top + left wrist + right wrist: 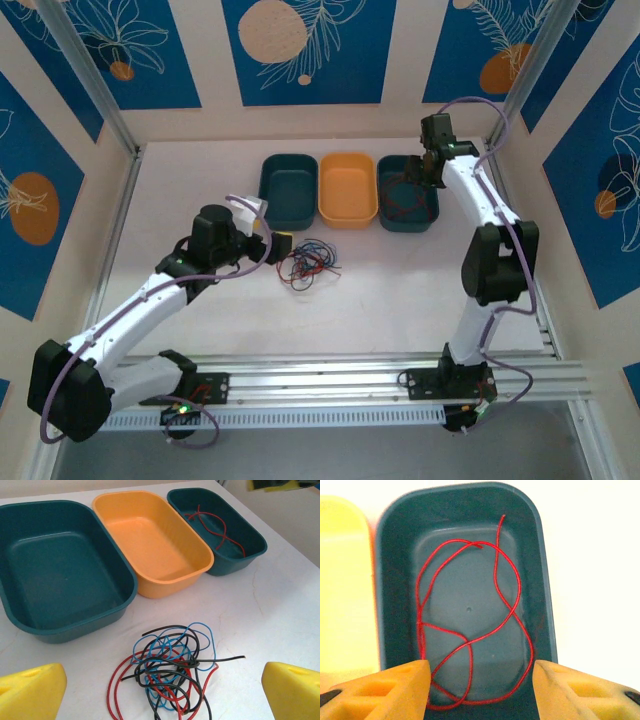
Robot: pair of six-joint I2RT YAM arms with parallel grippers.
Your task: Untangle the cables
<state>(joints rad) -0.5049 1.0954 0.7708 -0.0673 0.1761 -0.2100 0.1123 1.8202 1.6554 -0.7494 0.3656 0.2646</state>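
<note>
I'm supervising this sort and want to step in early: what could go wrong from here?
1. In the wrist view, the red cable loops between the fingers of the open right gripper over the right teal bin. Pulling away could snag it and drag it out.
2. The tangle below the open left gripper interweaves red, blue and black strands. One pinch may catch several and tighten it.

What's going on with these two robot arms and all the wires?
Two arms are untangling wires. The right gripper hangs open over the right-hand dark teal plastic bin, where one thin red wire lies loose. The left gripper, open, is poised by the knot of red, blue and black wires on the white table.
</note>
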